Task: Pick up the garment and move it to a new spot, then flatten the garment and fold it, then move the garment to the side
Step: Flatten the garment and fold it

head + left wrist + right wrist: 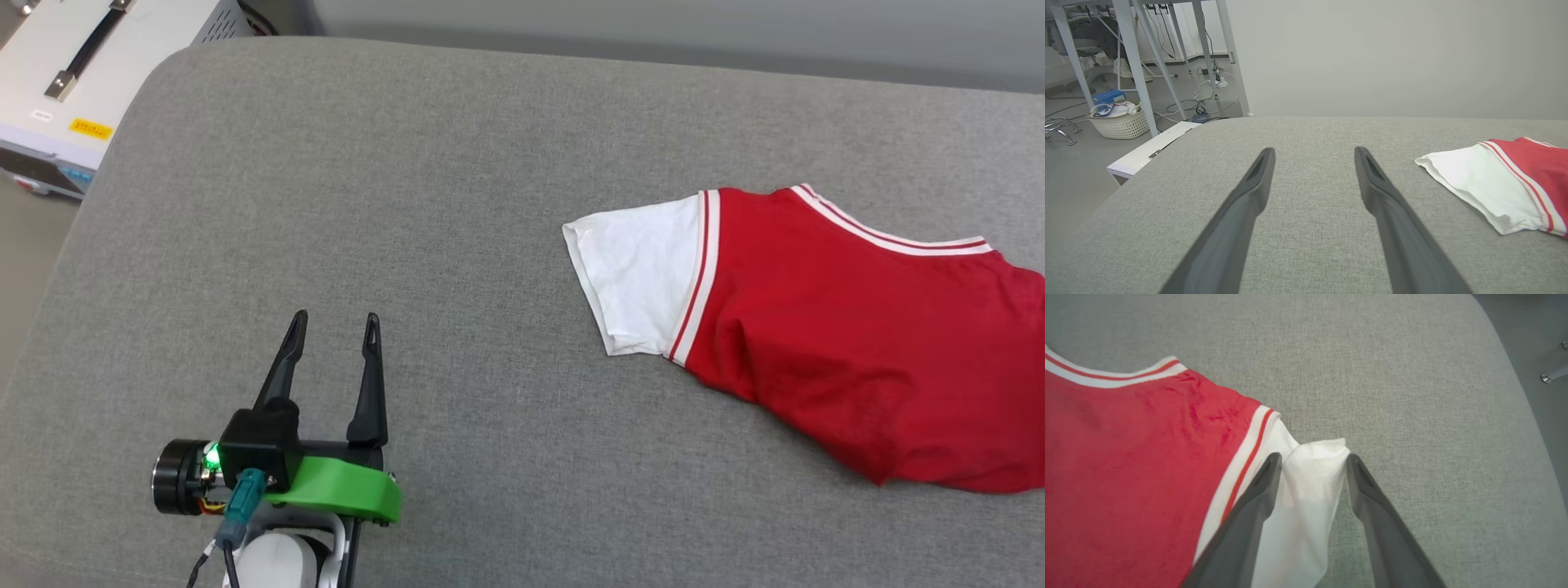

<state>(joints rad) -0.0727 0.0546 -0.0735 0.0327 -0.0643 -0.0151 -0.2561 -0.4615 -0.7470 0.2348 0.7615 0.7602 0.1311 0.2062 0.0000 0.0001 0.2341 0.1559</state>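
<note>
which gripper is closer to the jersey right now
Right. The right gripper has its fingers either side of the jersey's white sleeve. The left gripper hangs open over bare grey cushion, well apart from the jersey.

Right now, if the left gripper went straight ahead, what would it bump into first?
Probably the upright pale panel behind the cushion: the left gripper points across the bare grey cushion toward its far edge. The garment lies off to its right, outside that line. It would clear the cushion; the gripper is level.
</note>
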